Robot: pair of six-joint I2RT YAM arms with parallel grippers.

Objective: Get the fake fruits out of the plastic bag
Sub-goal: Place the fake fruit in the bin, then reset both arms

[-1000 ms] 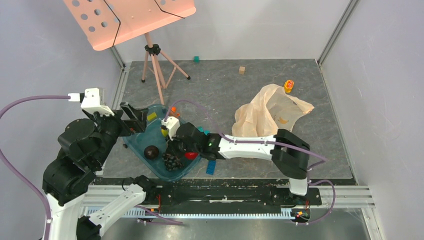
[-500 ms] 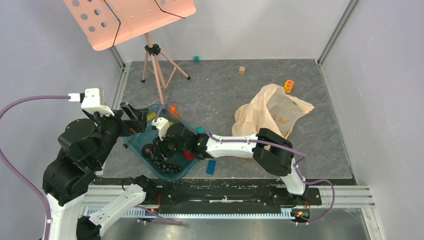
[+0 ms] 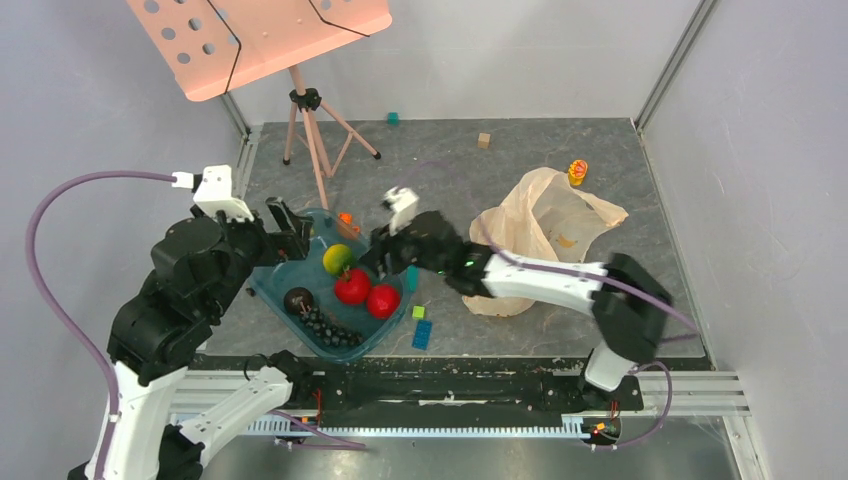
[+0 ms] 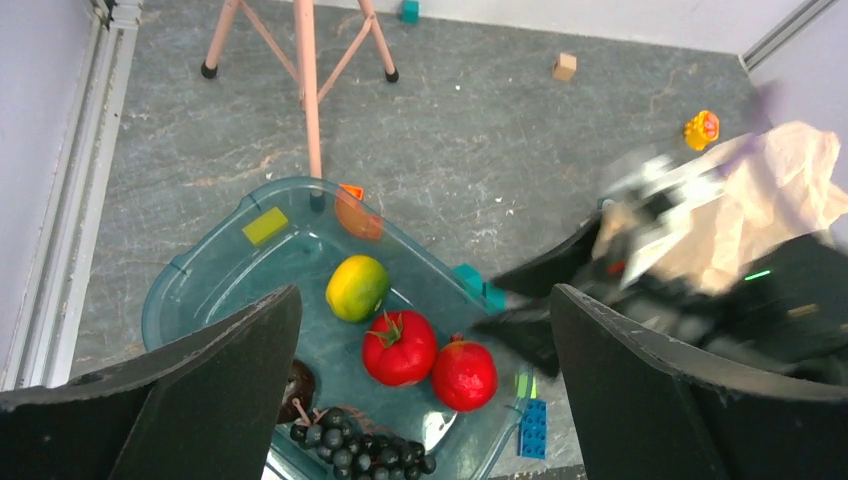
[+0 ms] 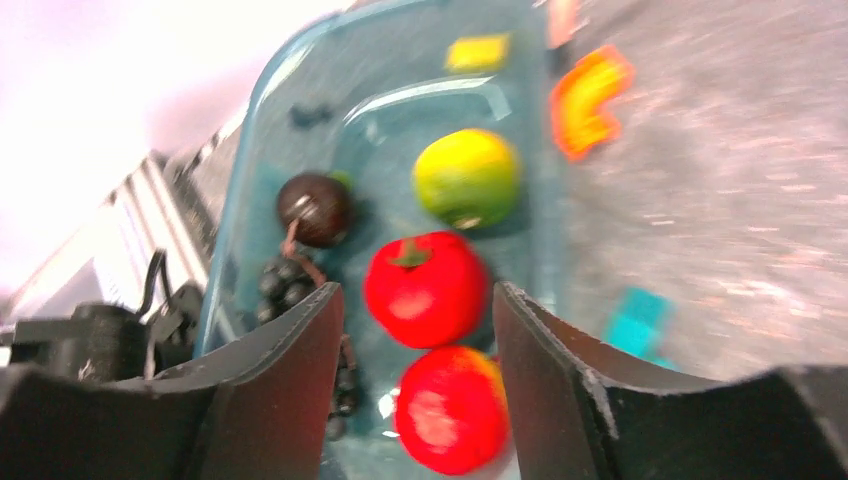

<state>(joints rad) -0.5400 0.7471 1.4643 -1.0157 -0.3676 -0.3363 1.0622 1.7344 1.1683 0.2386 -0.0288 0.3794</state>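
Right fingers [image 5: 270, 400] have opened, leaving two red fruits [image 3: 352, 286] in the tray [image 4: 230, 265].

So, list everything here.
red fruits: 2, red, tray
green fruit: 1, lime, tray
dark fruit: 1, brown, tray
grapes: 1, black, tray
yellow block: 1, yellow, tray
orange piece: 1, orange, by tray
tray: 1, teal, left
bag: 1, beige, right
toy: 1, yellow, behind bag
stand: 1, pink, back
far blocks: 2, teal, tan, back
near blocks: 4, two teal, green, blue, by tray
left gripper: 1, black, by tray
right gripper: 1, black, by tray
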